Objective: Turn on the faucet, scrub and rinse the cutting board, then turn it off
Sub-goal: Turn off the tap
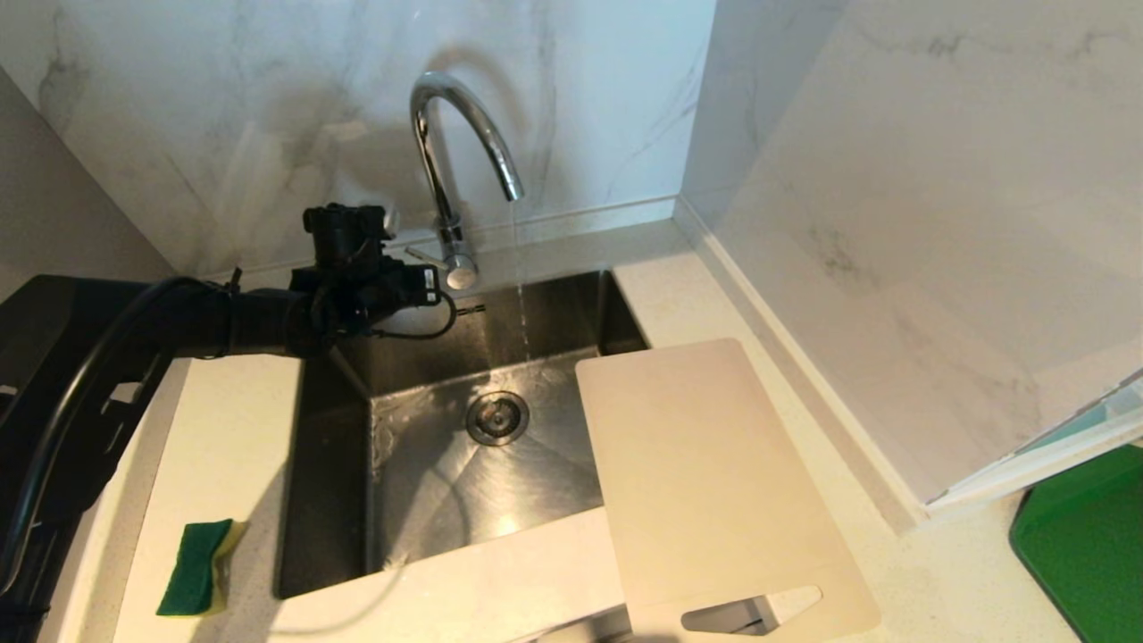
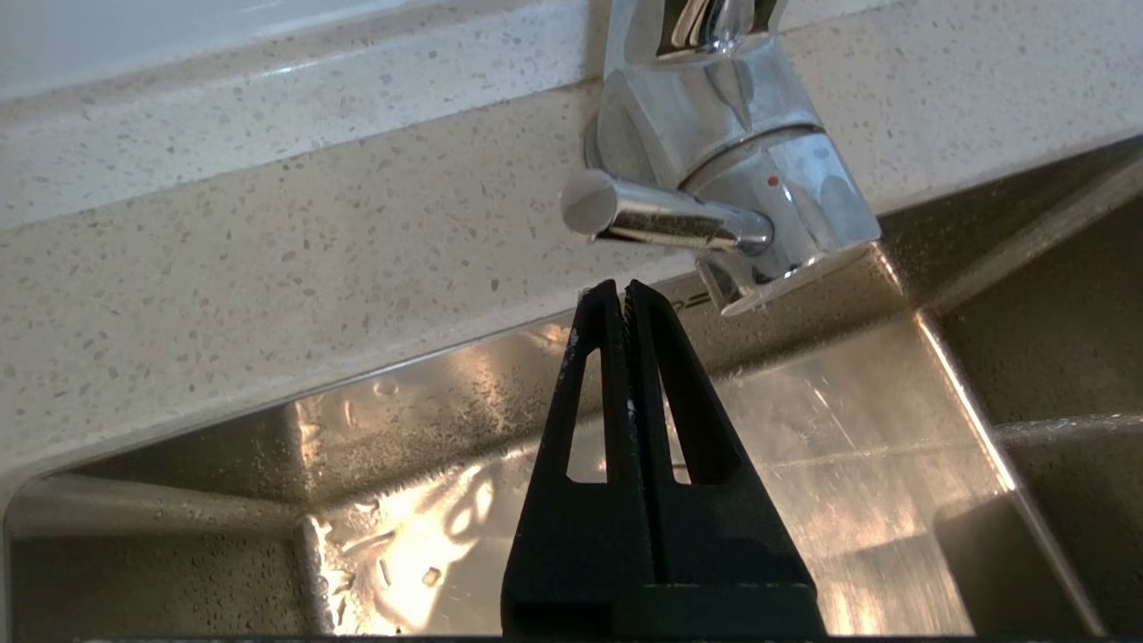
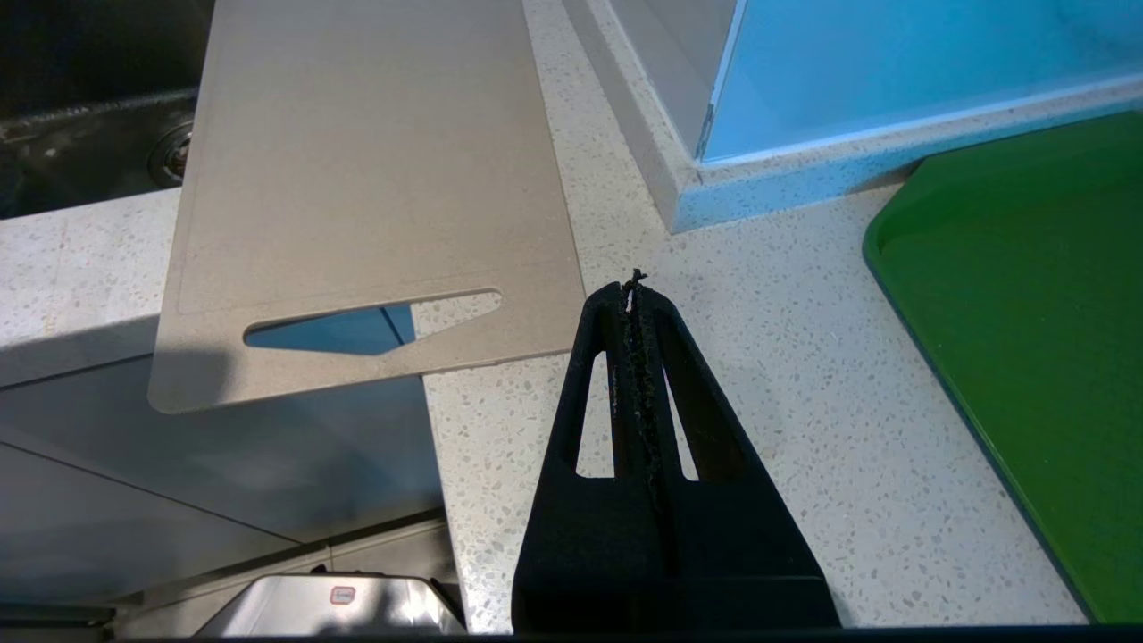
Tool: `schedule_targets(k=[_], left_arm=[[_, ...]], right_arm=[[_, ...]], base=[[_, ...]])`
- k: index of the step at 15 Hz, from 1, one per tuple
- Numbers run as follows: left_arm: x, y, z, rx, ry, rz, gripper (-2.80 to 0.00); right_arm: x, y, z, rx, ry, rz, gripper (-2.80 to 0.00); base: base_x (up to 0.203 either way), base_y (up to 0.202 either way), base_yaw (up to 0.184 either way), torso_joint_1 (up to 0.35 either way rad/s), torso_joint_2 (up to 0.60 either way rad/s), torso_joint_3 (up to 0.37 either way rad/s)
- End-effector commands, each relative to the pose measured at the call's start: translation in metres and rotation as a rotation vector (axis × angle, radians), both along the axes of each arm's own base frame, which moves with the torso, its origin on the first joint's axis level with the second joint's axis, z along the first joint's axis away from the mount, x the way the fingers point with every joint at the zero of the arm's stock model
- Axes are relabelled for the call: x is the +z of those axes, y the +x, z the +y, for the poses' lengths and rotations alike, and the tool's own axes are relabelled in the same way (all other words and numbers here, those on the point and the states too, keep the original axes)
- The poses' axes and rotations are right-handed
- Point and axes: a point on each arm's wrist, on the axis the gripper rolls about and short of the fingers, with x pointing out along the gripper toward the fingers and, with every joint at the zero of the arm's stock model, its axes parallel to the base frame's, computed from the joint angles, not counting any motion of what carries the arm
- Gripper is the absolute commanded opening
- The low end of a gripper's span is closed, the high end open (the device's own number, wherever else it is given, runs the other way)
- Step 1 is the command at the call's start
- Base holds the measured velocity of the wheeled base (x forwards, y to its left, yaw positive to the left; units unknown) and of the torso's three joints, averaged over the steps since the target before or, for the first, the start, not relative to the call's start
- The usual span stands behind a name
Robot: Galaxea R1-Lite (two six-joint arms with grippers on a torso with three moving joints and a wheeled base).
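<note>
The chrome faucet [image 1: 455, 134] rises behind the sink, and a thin stream of water [image 1: 521, 295] falls from its spout. My left arm [image 1: 357, 277] reaches in from the left towards the faucet's base. In the left wrist view my left gripper [image 2: 622, 288] is shut and empty, its tips just under the side lever [image 2: 661, 219] with a small gap. The pale cutting board [image 1: 714, 482] lies flat on the counter, overhanging the sink's right side and the counter's front edge. My right gripper [image 3: 633, 290] is shut and empty above the counter, beside the cutting board's [image 3: 375, 161] slotted end.
A green and yellow sponge [image 1: 198, 567] lies on the counter left of the steel sink [image 1: 429, 500], whose drain [image 1: 497, 417] sits mid-basin. A dark green mat [image 1: 1085, 545] lies at the far right. Marble walls close in behind and to the right.
</note>
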Motion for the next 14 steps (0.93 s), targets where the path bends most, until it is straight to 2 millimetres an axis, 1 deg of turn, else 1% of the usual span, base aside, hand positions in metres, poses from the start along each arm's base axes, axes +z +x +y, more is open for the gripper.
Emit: schedule_targets(k=[1,2,5,7,14], left_arm=[[0.002,-0.002,-0.001,-0.002,-0.001,0.000,-2.80],[0.002,-0.003,-0.001,-0.005,0.000,0.009,-2.80],[0.010,-0.009,-0.003,-0.011,-0.014,0.003,-2.80],[0.012,-0.011,-0.004,-0.022,-0.020,0.003,-2.80],[0.016,-0.013,-0.006,-0.029,-0.042,-0.003,-2.80]], right_arm=[[0.000,0.000,0.000,0.001,0.000,-0.001,-2.80],[0.000,0.000,0.000,0.001,0.000,-0.001,-2.80],[0.000,0.000,0.000,0.001,0.000,-0.001,-2.80],[0.000,0.000,0.000,0.001,0.000,-0.001,-2.80],[0.000,0.000,0.000,0.001,0.000,-0.001,-2.80]], base=[[0.000,0.000,0.000,0.000,0.00,0.000],[0.000,0.000,0.000,0.000,0.00,0.000],[0.000,0.000,0.000,0.000,0.00,0.000],[0.000,0.000,0.000,0.000,0.00,0.000],[0.000,0.000,0.000,0.000,0.00,0.000]])
